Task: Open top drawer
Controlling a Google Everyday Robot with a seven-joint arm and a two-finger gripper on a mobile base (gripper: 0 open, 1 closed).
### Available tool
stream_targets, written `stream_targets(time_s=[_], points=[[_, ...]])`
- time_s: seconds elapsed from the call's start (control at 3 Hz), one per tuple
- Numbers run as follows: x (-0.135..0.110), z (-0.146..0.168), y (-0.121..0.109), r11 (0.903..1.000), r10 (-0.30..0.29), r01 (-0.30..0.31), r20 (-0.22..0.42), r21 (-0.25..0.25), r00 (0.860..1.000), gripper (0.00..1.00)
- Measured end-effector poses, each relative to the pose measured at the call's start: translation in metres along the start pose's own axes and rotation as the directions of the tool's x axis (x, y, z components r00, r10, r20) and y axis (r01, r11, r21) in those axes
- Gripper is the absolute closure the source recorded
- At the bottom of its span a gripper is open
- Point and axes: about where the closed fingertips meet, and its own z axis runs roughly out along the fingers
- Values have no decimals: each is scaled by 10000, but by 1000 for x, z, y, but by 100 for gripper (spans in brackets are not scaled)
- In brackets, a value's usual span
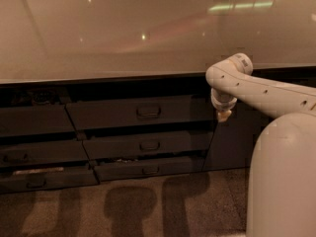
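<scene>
The gripper (223,115) hangs pale below the bend of the white arm (261,90), pointing down, just beside the right end of the top drawer (108,113). Whether it is apart or together cannot be told. The drawer's loop handle (148,111) sits well to its left, untouched. The robot's rounded body (281,181) hides the lower right. The gap under the countertop (123,38) is too dark to read.

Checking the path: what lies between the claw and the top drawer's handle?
Camera view: only bare top drawer front lies between its handle and the claw, at the drawer's right edge.
</scene>
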Motion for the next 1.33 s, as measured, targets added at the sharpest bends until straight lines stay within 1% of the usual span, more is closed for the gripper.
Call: stream_targets(time_s=[0.67, 1.0, 1.33], points=[[0, 0, 0, 10000, 0, 0, 0, -1, 10000, 89], [0, 0, 0, 10000, 0, 0, 0, -1, 10000, 100], [0, 0, 0, 10000, 0, 0, 0, -1, 10000, 100]])
